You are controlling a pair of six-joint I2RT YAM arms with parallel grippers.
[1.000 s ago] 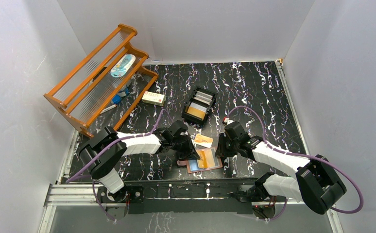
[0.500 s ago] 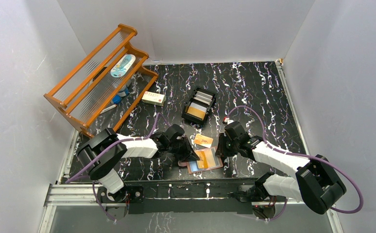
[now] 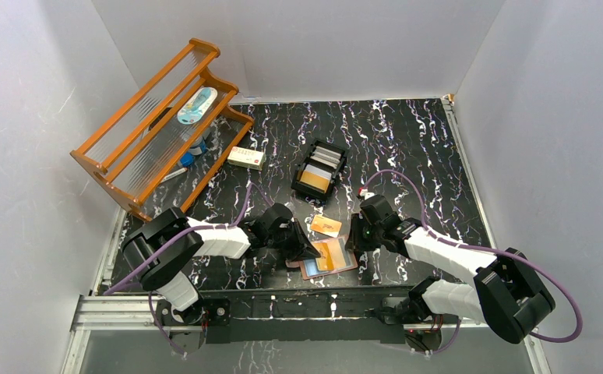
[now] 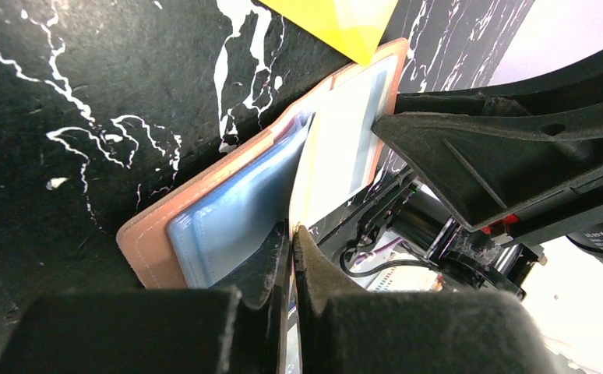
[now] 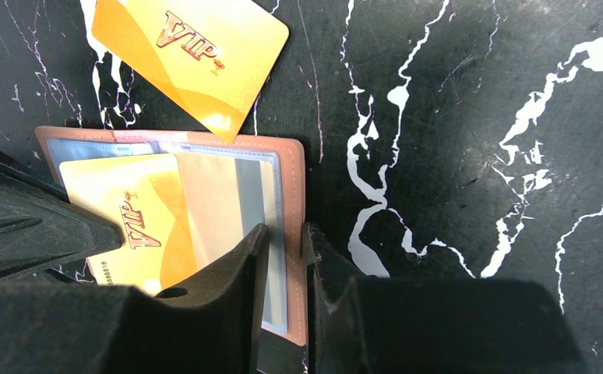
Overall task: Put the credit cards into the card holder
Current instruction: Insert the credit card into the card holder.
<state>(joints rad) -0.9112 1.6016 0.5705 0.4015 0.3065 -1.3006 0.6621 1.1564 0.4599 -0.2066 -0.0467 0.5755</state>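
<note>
The salmon-brown card holder (image 3: 343, 266) (image 5: 292, 183) (image 4: 152, 238) lies open near the table's front edge, its clear sleeves up. My left gripper (image 3: 308, 251) (image 4: 291, 231) is shut on a gold credit card (image 5: 131, 214) (image 4: 337, 152), whose far end lies in the holder's sleeve. My right gripper (image 3: 352, 243) (image 5: 283, 234) has its jaws a little apart astride the holder's right edge, one finger on the sleeve and the other beside the leather. A second gold credit card (image 3: 326, 226) (image 5: 193, 47) lies loose just behind the holder.
A black slotted tray (image 3: 305, 166) with more cards stands behind the loose card. A white-and-red small box (image 3: 246, 157) lies left of it. A wooden rack (image 3: 158, 125) fills the back left. White walls close in the table.
The left gripper has turned slightly in place with the card. The right arm and the card holder have stayed put.
</note>
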